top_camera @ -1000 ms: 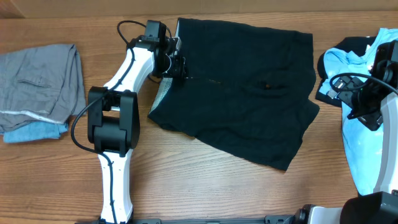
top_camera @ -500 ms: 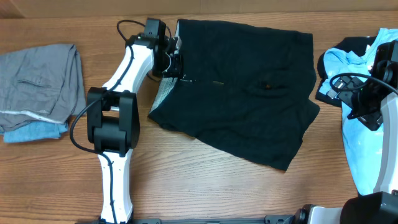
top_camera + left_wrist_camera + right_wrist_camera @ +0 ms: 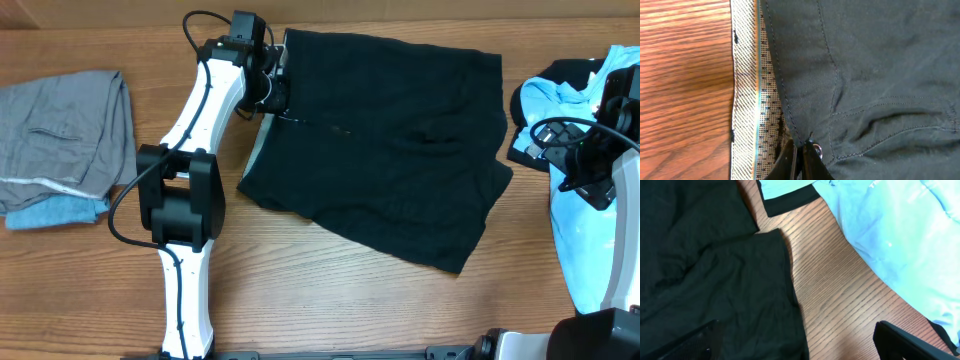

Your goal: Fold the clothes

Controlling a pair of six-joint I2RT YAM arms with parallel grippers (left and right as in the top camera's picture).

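1. Spread mostly flat near the middle of the table: the black shorts, with the pale waistband along the left edge and both legs reaching toward the right.
2. Clamped narrow on a pinch of black cloth just inside that waistband, partway along the left edge of the garment: the left gripper. From the left wrist view, dark fingers pressed together with a ridge of fabric caught between them.
3. Spread wide and holding nothing: the right gripper, hanging over bare wood between the leg hems and the light blue T-shirt.
4. Long axis of the shorts: left to right across the table, from waist to hems. From the closed left pincer, nearly the whole garment off to the right and toward the near edge. Hems far closer to the right arm, waist closer to the left.
5. Probably next: a short tug on the gripped edge, then letting it go. Near waist corner ungripped, so liable to lag or bunch.
6. Well apart at the left edge: a folded grey piece resting on a blue piece.
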